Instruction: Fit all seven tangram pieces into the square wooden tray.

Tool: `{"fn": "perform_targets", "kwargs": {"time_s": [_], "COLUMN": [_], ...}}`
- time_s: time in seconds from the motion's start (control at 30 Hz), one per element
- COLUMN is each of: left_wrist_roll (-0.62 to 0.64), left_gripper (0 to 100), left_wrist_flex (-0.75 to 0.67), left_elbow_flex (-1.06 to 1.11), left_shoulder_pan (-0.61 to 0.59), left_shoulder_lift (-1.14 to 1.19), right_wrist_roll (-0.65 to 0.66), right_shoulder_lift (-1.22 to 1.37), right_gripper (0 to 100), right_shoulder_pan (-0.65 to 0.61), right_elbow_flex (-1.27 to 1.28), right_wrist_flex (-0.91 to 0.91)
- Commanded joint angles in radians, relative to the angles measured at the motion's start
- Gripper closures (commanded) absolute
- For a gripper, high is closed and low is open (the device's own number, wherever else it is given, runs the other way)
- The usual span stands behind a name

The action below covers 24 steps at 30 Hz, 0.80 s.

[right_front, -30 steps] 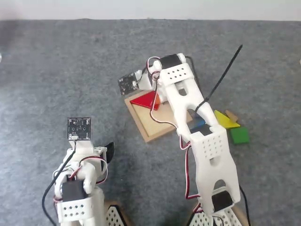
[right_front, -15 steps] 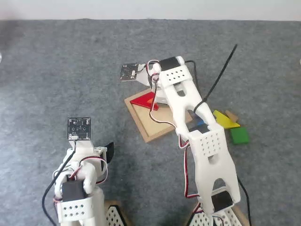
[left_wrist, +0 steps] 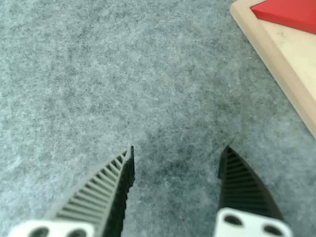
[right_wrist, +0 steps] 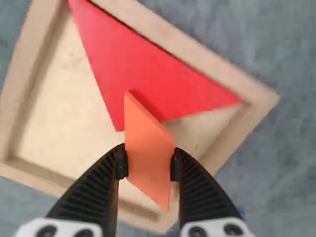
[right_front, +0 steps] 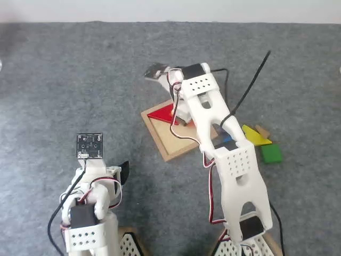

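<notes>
The right end effector (right_wrist: 148, 159) is closed on one orange piece (right_wrist: 146, 143). Its two black fingers (right_wrist: 106, 177) squeeze the flat piece from both sides. The orange piece is held over the bare wooden floor of the one square tray (right_wrist: 29, 94). Its far tip is right by the one red triangle (right_wrist: 143, 74). I cannot tell if the orange piece touches the tray floor or the red one. The red triangle lies flat inside the tray, with its long side along one tray wall. The left end effector (left_wrist: 175, 165) is open wide and holds nothing. Its two pointed fingers are well apart, over the grey fuzzy tabletop (left_wrist: 98, 74). One corner of the tray shows near it. From above there are two white arms. The left arm (right_front: 90, 197) is folded back at the near left, well apart from the tray. The right arm (right_front: 213, 117) stretches out across the tray and hides part of it. The tray sits turned like a diamond near the middle of the tabletop. Four more things lie on the tabletop on the right side of the tray, near each other. There is one yellow piece (right_front: 254, 136) and one green piece (right_front: 271, 154) just beside it. There is also one blue piece (right_front: 224, 143), mostly hidden under the arm, and one small light brown bit (right_front: 262, 130) behind the yellow one. That makes six colored things I can count: one in the tray, one held, and four outside.
</notes>
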Motion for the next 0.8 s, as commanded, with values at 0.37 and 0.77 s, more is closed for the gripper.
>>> {"fn": "perform_targets", "kwargs": {"time_s": [0.37, 0.77], "left_wrist_roll": [0.008, 0.008], "left_gripper": [73, 73], "left_wrist_flex": [0.005, 0.005], "left_elbow_flex": [-0.022, -0.022], "left_shoulder_pan": [0.0, 0.0], "left_shoulder_lift": [-0.021, -0.021], "right_wrist_roll": [-0.937, -0.945], "right_shoulder_lift": [-0.039, -0.024], "right_gripper": [99.1, 99.1], "right_shoulder_pan": [0.127, 0.048], "right_elbow_flex": [-0.046, -0.04], "right_wrist_flex": [-0.068, -0.114]}}
